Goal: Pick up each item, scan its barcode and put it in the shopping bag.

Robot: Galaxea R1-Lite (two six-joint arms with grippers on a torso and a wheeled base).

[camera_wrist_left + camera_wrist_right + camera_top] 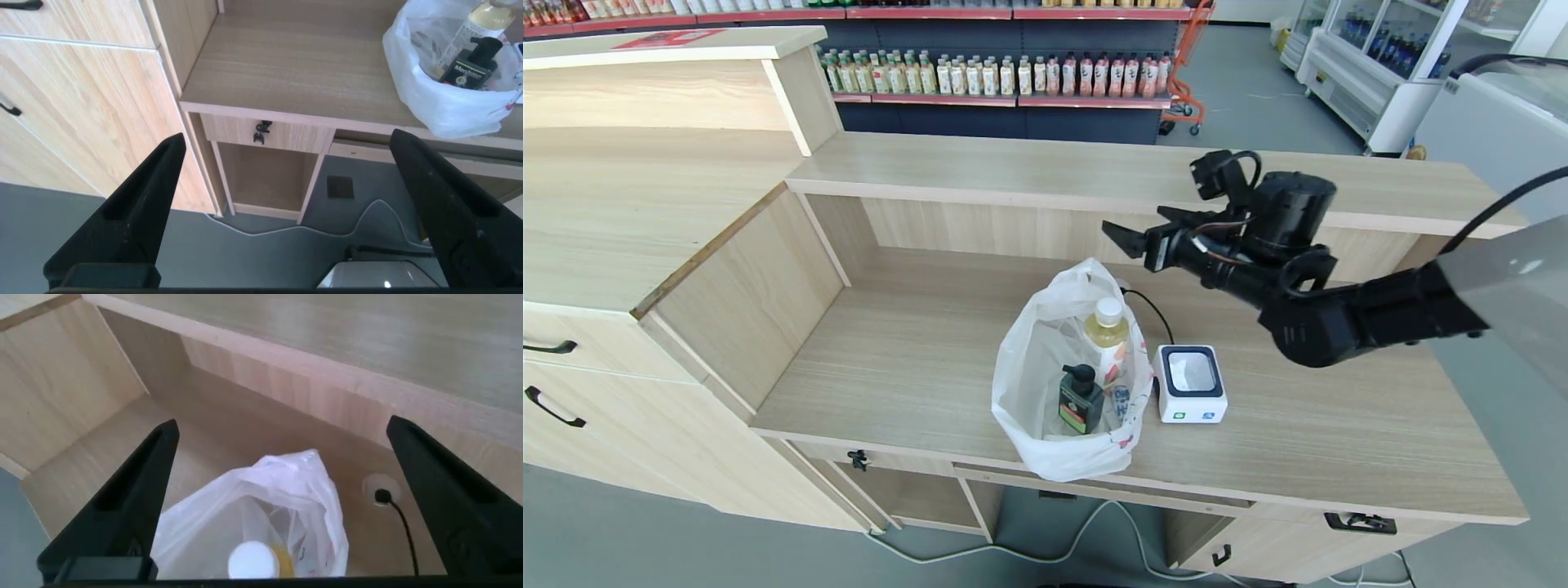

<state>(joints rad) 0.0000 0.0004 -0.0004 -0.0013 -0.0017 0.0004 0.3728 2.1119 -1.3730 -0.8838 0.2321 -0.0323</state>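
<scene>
Currently the shopping bag [1029,359] stands open on the counter [890,359], near the front edge. Two items are upright inside: a white-capped bottle of yellow drink [1107,327] and a dark pump bottle [1081,400], with the pump bottle nearer the front. The scanner [1191,382] sits just beside the bag on the robot's right, window up. Its black cable [1152,309] runs back behind the bag. The right gripper [1137,224] hangs above the bag's far side, jaws wide with nothing between them. The left gripper [288,143] is out in front of the counter, well apart from the bag, jaws wide and empty.
</scene>
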